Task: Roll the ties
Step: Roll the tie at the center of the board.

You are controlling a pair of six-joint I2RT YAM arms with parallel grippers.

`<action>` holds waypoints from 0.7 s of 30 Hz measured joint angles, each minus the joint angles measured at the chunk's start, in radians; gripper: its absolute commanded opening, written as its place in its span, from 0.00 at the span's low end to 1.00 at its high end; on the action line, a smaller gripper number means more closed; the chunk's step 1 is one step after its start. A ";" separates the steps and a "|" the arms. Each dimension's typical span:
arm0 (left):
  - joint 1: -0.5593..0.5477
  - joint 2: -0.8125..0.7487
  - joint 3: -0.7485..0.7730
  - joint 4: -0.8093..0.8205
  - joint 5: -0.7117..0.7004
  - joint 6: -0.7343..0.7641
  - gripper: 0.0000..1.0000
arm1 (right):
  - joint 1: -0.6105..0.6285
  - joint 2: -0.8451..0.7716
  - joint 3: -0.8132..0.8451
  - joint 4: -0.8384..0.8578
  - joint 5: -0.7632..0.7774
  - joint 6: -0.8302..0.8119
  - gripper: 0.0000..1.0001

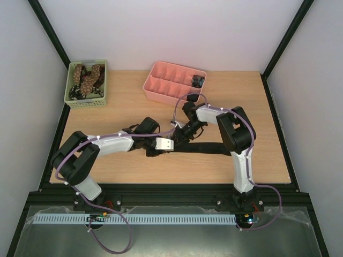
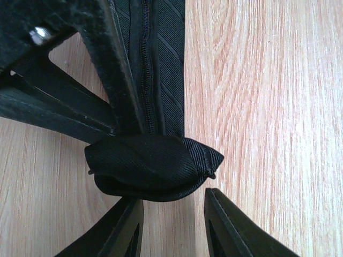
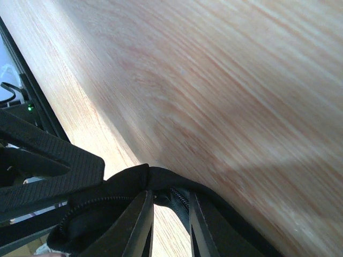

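Note:
A black tie [image 1: 209, 148] lies across the middle of the wooden table [image 1: 134, 91]. Its left end is folded into a small dark coil [image 2: 153, 168]. My right gripper [image 1: 179, 137] comes down on that coil, and the fabric [image 3: 128, 182] wraps over its fingertips. The right gripper [image 3: 169, 195] stands nearly closed, with a stitched strip of tie between its jaws. My left gripper [image 2: 174, 197] is open and empty, its tips just short of the coil. It meets the right gripper in the top view [image 1: 172, 142].
A green basket [image 1: 102, 96] at the back left holds brown spotted ties [image 1: 86, 77]. A pink divided tray [image 1: 161, 85] at the back centre holds a dark rolled tie [image 1: 198, 81]. Purple cables [image 1: 115, 135] run along both arms.

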 measured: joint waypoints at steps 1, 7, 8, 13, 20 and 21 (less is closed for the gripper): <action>0.000 0.002 0.001 0.002 0.000 -0.002 0.34 | -0.005 0.000 0.005 -0.007 0.002 -0.002 0.22; 0.000 0.027 0.030 0.005 0.000 -0.009 0.34 | -0.034 -0.018 0.012 -0.048 0.005 -0.006 0.27; -0.001 0.035 0.039 0.007 0.000 -0.013 0.34 | -0.039 -0.024 0.012 -0.055 0.003 -0.006 0.27; -0.004 0.077 0.076 0.012 0.000 -0.024 0.34 | -0.069 -0.046 0.012 -0.076 -0.007 -0.005 0.26; -0.005 0.095 0.109 0.011 0.000 -0.035 0.34 | -0.106 -0.090 -0.006 -0.071 -0.027 0.029 0.31; -0.005 0.097 0.113 0.010 0.001 -0.036 0.34 | -0.110 -0.102 -0.019 -0.068 -0.029 0.035 0.34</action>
